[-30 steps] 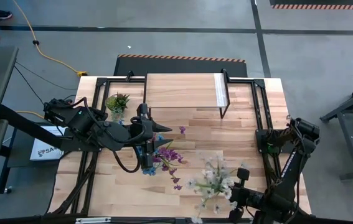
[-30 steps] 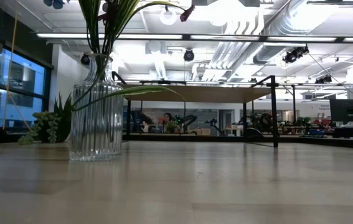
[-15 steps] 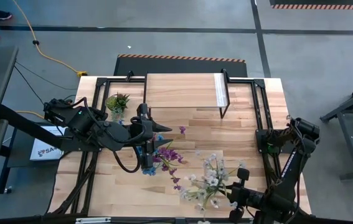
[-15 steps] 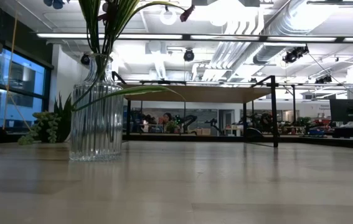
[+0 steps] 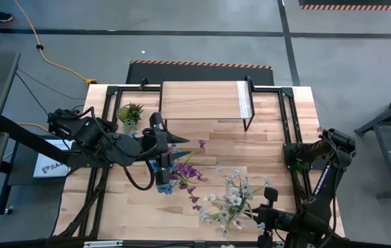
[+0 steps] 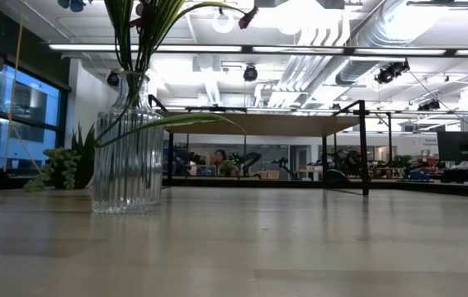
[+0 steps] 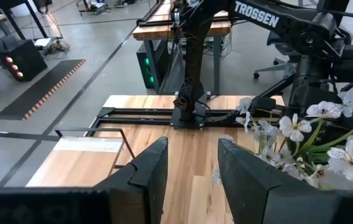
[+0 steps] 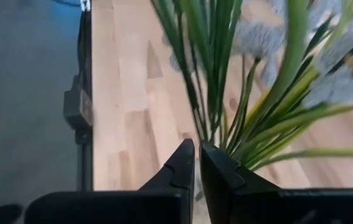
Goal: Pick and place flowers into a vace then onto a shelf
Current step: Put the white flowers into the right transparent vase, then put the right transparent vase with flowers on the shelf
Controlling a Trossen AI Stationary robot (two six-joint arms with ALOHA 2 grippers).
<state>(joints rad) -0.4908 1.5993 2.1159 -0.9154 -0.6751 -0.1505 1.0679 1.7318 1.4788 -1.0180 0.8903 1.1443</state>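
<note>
A ribbed glass vase (image 6: 128, 157) stands on the table with purple and blue flowers (image 5: 181, 172) in it. My left gripper (image 5: 179, 141) is open and empty just beyond the vase's far side; its wrist view (image 7: 192, 165) looks across the table between its fingers. My right gripper (image 5: 254, 222), near the table's front edge, is shut on a white-blossomed spray (image 5: 231, 196), which also shows in the left wrist view (image 7: 307, 137). The shelf (image 5: 205, 100) stands at the table's far side. My right gripper pinches the white spray's bundle of green stems (image 8: 208, 134) between its two fingers, near the stems' lower end. The stems fan out ahead of the fingers, the blossoms toward the table's left. No part of the spray shows on the table in the low view.
A small green potted plant (image 5: 130, 112) stands at the far left, beside the shelf's left end. Black metal frames (image 5: 288, 124) run along both sides of the table. Bare wood (image 5: 264, 148) lies between the vase and the right arm's base.
The white spray in my right gripper has swung a little toward the table's left, and its blossoms now lie nearer the vase. The vase and its flowers have stayed where they were.
</note>
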